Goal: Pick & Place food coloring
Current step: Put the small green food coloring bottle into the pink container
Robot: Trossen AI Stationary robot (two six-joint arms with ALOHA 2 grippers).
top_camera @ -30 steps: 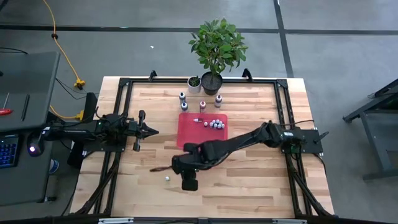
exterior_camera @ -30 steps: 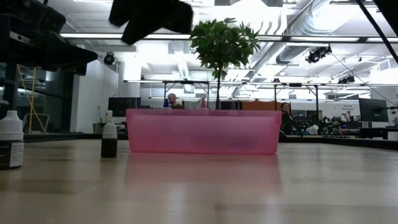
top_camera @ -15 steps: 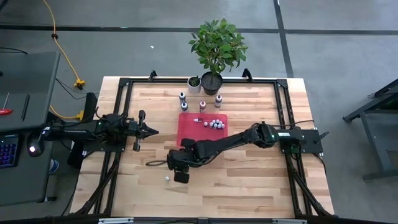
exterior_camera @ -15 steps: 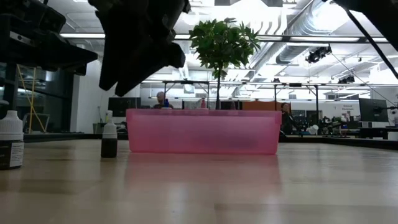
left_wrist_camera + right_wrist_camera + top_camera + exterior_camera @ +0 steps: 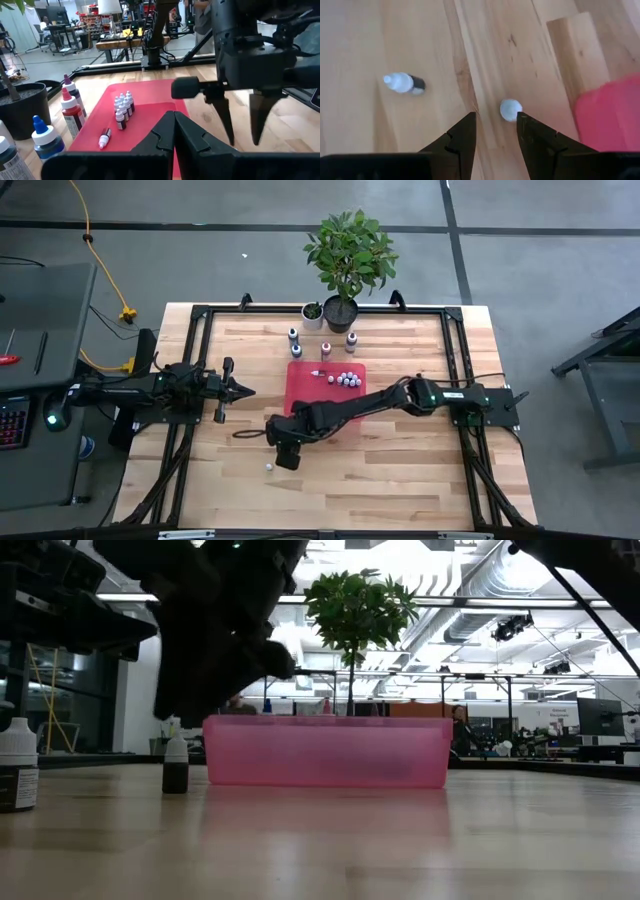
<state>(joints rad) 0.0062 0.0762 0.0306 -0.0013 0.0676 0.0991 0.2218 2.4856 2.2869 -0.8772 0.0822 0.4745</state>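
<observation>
The right arm is extended across the table [image 5: 400, 480] from its right-edge base, past the near edge of the red tray [image 5: 300, 398]. The right gripper [image 5: 284, 456] is pointed downward just off the tray's near-left corner, fingers [image 5: 462, 137] parted. The left arm is held low at the table's left side, its left gripper [image 5: 240, 391] closed and aimed toward the tray.

Your right claw [image 5: 494, 131] has bare tabletop [image 5: 380, 40] around the stray bottle [image 5: 403, 83]; the red tray [image 5: 612, 107] crowds one side, and another small bottle stands on the other.
</observation>
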